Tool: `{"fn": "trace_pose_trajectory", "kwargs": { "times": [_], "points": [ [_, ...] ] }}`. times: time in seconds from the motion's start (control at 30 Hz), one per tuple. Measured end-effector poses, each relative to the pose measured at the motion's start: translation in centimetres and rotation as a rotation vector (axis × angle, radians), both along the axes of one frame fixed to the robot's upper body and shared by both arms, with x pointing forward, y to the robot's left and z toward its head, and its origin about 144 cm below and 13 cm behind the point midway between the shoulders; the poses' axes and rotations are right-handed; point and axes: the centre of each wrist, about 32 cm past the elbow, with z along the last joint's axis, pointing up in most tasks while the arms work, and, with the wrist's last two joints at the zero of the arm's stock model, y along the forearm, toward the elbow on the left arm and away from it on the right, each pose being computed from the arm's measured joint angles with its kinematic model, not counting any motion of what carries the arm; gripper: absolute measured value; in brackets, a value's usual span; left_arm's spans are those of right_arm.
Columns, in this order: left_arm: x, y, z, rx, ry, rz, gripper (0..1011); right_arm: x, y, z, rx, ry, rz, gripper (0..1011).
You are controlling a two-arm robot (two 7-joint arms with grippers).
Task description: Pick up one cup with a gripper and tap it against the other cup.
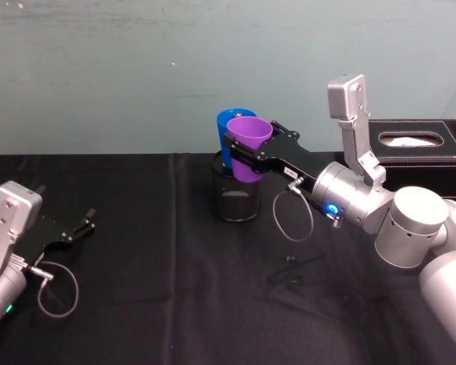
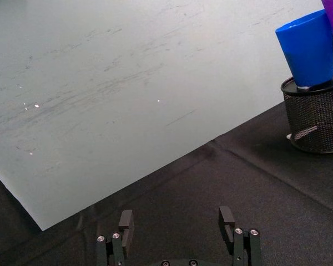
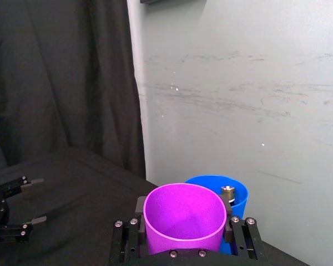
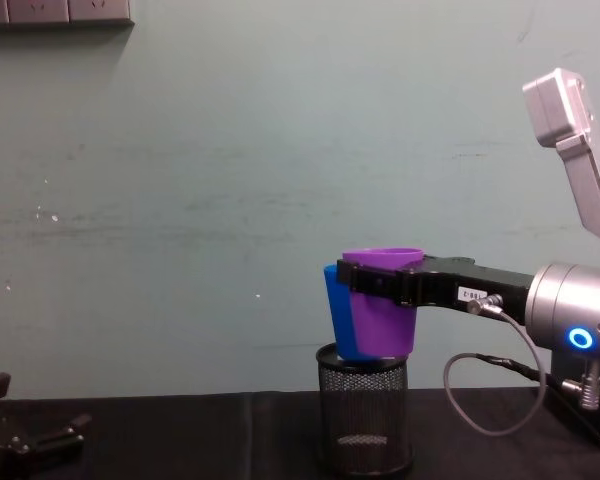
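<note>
My right gripper point(image 1: 252, 138) is shut on the purple cup point(image 1: 248, 146), holding it upright in the air over the black mesh holder point(image 1: 235, 201). The blue cup point(image 1: 226, 123) stands on top of that holder, just behind the purple one. In the chest view the purple cup point(image 4: 380, 315) overlaps the blue cup point(image 4: 334, 320); they are touching or nearly so. From the right wrist, black fingers point(image 3: 139, 208) clamp the purple cup point(image 3: 183, 219), and the blue cup point(image 3: 240, 195) is right beside it. My left gripper point(image 1: 85, 220) rests open at the table's left.
A black tissue box point(image 1: 418, 141) stands at the back right. The table is covered in black cloth point(image 1: 175, 304), with a pale green wall close behind. A loose cable loop point(image 1: 292, 220) hangs below my right wrist.
</note>
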Motion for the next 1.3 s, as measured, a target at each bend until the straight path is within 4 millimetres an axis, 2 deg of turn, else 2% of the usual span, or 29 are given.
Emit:
{"fn": "trace_pose_trajectory", "kwargs": {
  "times": [1.3],
  "points": [
    [0.00,0.00,0.00,0.000,0.000,0.000,1000,0.00,0.00,0.00,0.000,0.000,0.000,746]
  ]
}}
